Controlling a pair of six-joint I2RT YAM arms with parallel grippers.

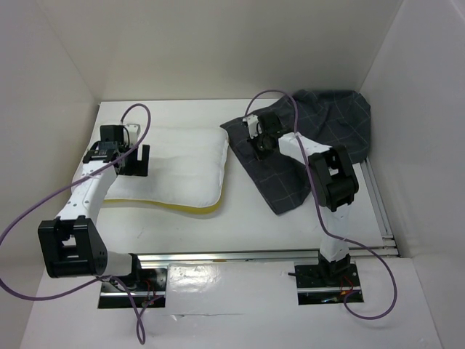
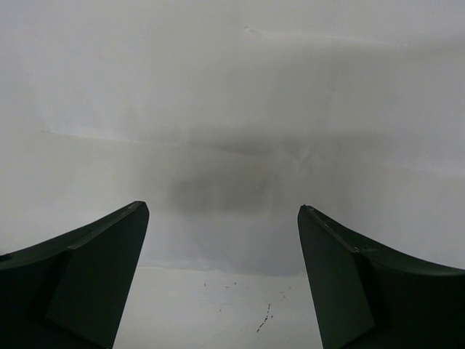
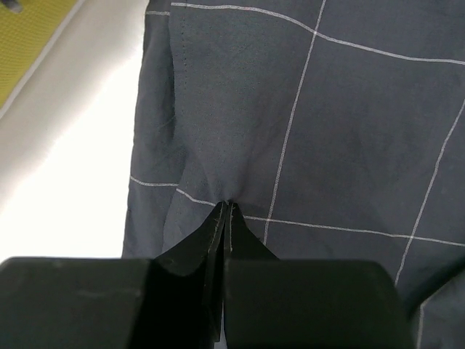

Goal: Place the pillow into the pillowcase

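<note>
Top external view is showing the pillow (image 1: 178, 163) lying flat on the white table (image 1: 240, 225), its yellow trim (image 1: 190, 208) running along the near edge. The pillowcase (image 1: 341, 120) is lying crumpled just to the right of the pillow, not yet around it, with its nearest edge close beside the pillow's right side. The right gripper (image 1: 256, 142) is pressing down on the pillowcase near that edge, while the left gripper (image 1: 134, 160) is hovering over the pillow's left end.

Left wrist view is looking down between two dark fingers (image 2: 87, 269) that are standing wide apart with nothing between them. Pale soft material, most likely the pillow's left end, is filling the upper frame, and bare table is showing below it.

Right wrist view is showing the jaws pressed together, their tips pinching a small pucker of the grid-patterned cloth, with creases radiating from the pinch. The pillow's yellow trim is showing at the upper left.

Judging the step in hand as taking hold of the pillowcase to open its mouth, the grip is looking shallow. Whether one layer or both are being caught cannot be told. Lifting slowly and watching whether only the top layer is rising would be wise. A fast pull is risking the thin fold slipping out, or dragging the whole pillowcase away from the pillow.
</note>
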